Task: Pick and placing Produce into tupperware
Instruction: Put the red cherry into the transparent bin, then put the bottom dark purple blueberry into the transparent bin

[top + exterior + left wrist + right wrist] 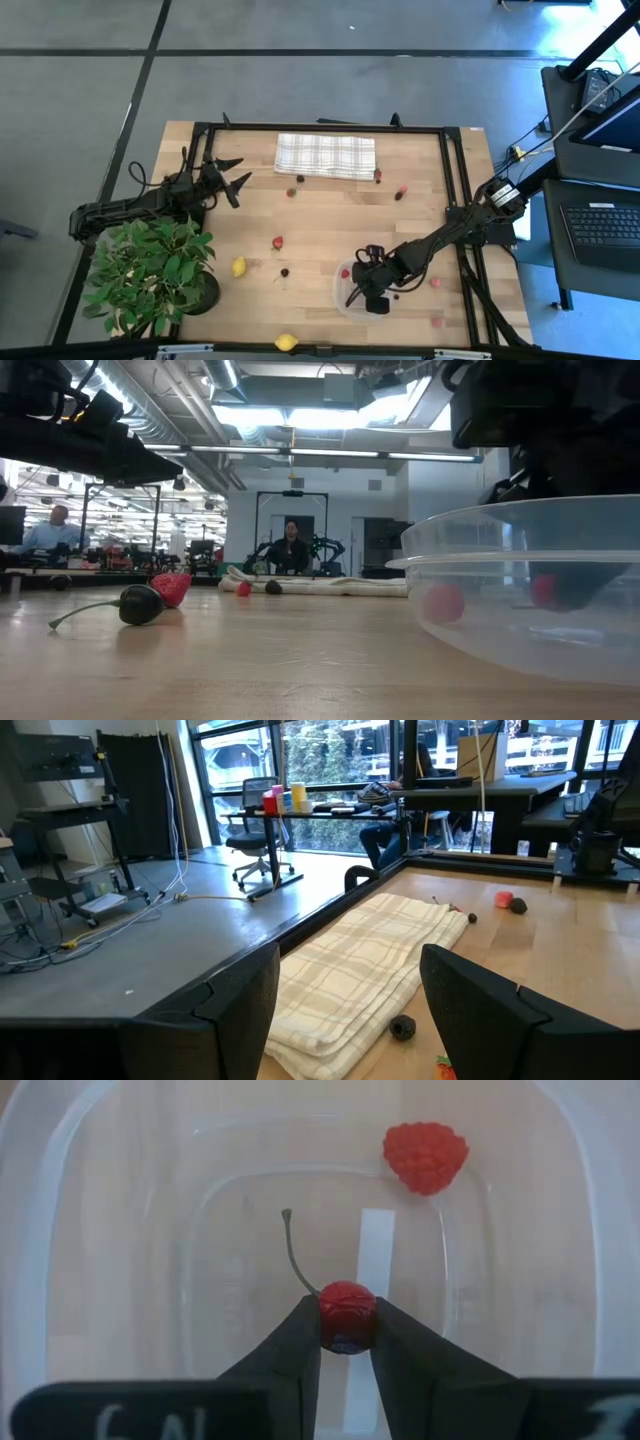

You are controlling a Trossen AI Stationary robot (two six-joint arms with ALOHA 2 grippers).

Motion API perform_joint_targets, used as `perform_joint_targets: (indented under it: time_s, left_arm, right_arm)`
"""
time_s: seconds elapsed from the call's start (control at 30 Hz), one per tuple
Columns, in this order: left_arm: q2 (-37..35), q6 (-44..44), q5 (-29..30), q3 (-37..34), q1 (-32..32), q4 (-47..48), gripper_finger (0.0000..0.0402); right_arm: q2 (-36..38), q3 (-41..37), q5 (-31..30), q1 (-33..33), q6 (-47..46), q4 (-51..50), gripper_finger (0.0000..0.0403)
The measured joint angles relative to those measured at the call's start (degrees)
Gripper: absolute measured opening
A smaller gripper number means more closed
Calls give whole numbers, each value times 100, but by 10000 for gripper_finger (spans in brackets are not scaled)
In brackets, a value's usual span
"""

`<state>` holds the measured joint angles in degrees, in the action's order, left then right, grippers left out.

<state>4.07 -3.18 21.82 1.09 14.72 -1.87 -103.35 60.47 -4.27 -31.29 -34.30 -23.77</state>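
The clear tupperware (350, 290) stands near the table's near edge, right of centre. My right gripper (347, 1320) reaches down into it, shut on a red cherry (347, 1315) with a thin stem. A red raspberry (425, 1155) lies on the tupperware's floor. Two yellow lemons (238, 267) (286, 342) and several small red and dark berries (277, 242) lie scattered on the wood. In the low view a dark cherry (140, 605) and a red berry (172, 588) rest on the table. My left gripper (228, 177) waits open at the table's left, facing the checked cloth (360, 970). My right gripper pinches the red cherry's round body (347, 1302) between its two fingertips (300, 1342), coming from above and pointing down into the tupperware. The stem (292, 1250) sticks out free, away from the fingers. Whether the cherry touches the tupperware's floor, I cannot tell.
A leafy potted plant (150, 272) stands at the table's near left corner. The folded checked cloth (325, 155) lies by the far edge, with berries (300, 179) (378, 175) (401, 193) near it. A black frame (455, 180) borders the table. People sit in the room beyond.
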Motion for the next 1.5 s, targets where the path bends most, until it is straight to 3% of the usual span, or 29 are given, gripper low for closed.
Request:
perform_joint_targets:
  time_s: [0.47,0.73,0.93,1.2,1.5]
  left_arm:
    - [0,2,-2,1,0,0,237]
    - [-1,2,-2,1,-1,0,237]
    - [0,7,-2,0,-1,0,237]
    - [0,9,-2,1,-2,0,237]
    - [0,11,-2,1,0,0,237]
  right_arm:
    - [-1,-2,1,0,-148,-2,143]
    - [48,-2,4,0,-136,-59,150]
    - [329,402,5,0,-130,-833,150]
    - [538,979,5,-326,-363,-2678,150]
    - [575,955,-224,-1120,-1532,-2903,150]
